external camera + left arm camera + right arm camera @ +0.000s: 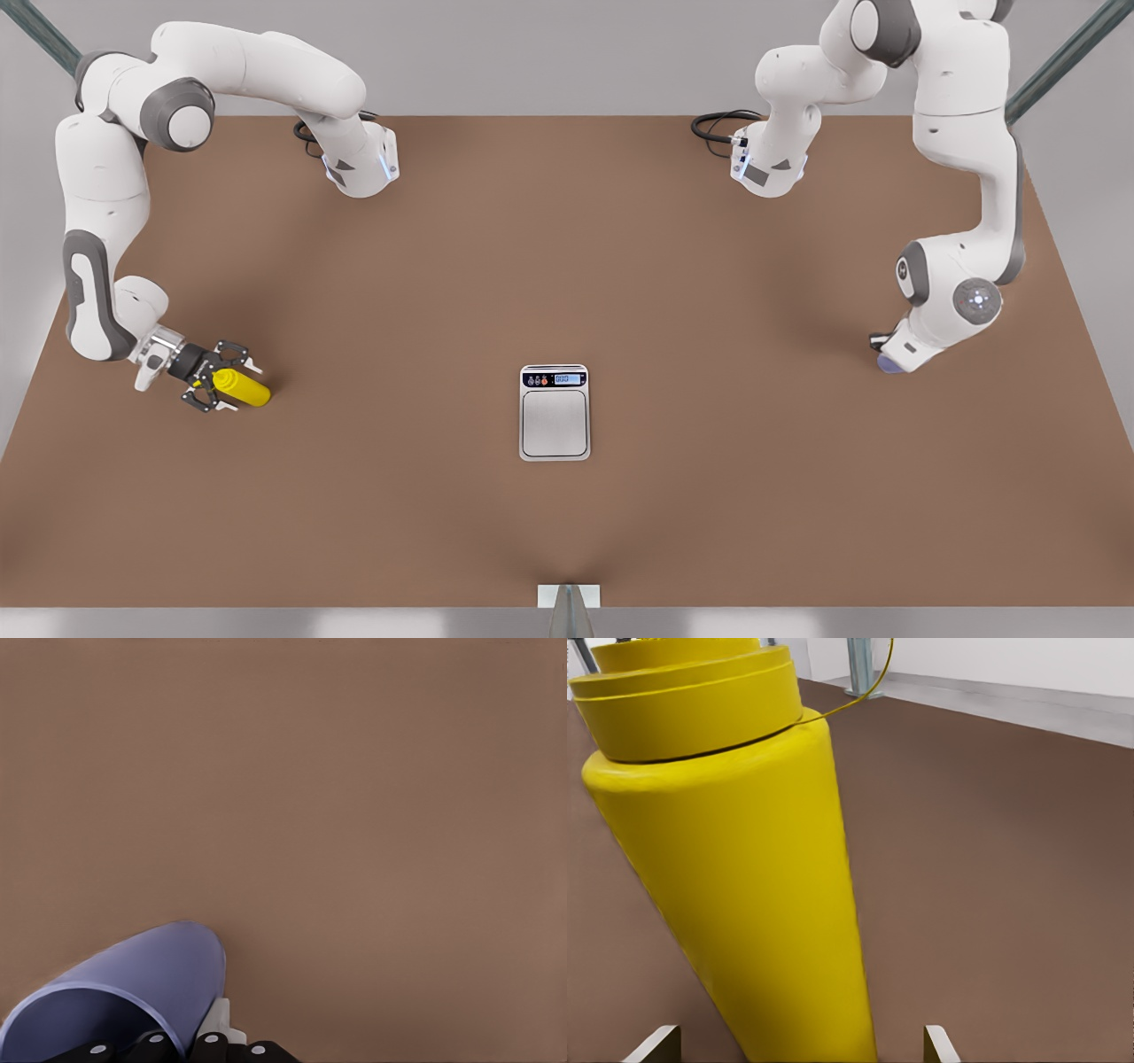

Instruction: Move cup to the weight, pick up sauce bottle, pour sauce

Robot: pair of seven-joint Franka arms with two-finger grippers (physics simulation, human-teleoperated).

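Closest to the lens, in the right wrist view, the sauce bottle [735, 886] was a smooth, glossy bright-yellow cylinder, widening toward a stepped, ringed collar; two pale fingertips [654, 1045] stood apart on either side of its body, not visibly pressing it; in the front view the bottle [241, 387] stood upright on the brown table [567, 266] at the front view's left, its long axis only looking slanted from the high camera, one end inside the right gripper [215, 387], whose dark linkage fingers were spread around it; the nozzle I could not make out there. At the front view's right the left gripper [889, 359] sat low over the table, largely hidden under its white wrist, so whether it was parted or pinched I could not tell; the cup [133, 992] showed beside it in the left wrist view as a matte lavender-blue round wall with a thin rim; in the front view only a sliver of it [889, 365] peeked out. Midway between them, well apart from both, the weight [555, 413] lay flat, a silver-grey rounded rectangle with a brushed plate, a dark strip, small coloured buttons and a lit readout.
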